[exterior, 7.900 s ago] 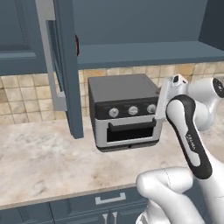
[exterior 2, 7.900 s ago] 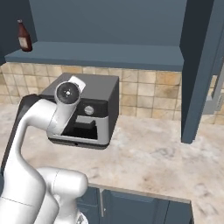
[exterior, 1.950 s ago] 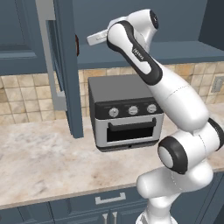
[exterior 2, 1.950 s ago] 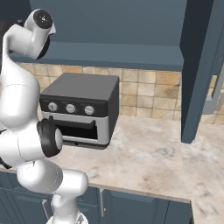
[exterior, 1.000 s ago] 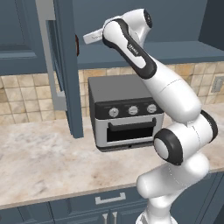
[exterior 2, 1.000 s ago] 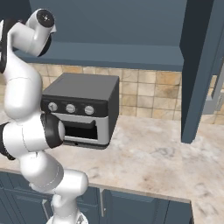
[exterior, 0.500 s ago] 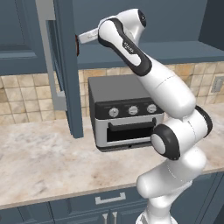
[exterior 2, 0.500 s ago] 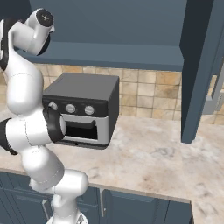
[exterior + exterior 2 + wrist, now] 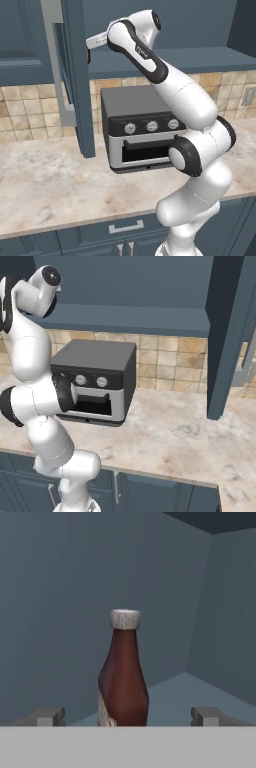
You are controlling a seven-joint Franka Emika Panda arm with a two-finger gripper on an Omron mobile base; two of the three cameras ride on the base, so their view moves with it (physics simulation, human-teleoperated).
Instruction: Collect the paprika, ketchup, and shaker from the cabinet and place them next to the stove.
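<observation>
Open claw lined up on the ketchup inside the wall cabinet

The gripper [image 9: 127, 716] stood fully spread and held nothing, its two fingertips [image 9: 47, 716] short of the ketchup [image 9: 123, 677], which stood upright on the shelf of the cabinet [image 9: 60, 587], ahead of the tips but not yet between them. The likeliest trouble, as I judged it, was the tall narrow bottle tipping: a fingertip nudging its side, or closing high on the neck, could knock it over against the back wall. In the left base view the arm [image 9: 165, 80] reached up past the open cabinet door [image 9: 77, 75], so a careless pull-out might clip that door. Below sat a toaster oven [image 9: 142, 125] on a pale marbled counter [image 9: 50, 185], backed by beige tile and blue base cabinets
</observation>
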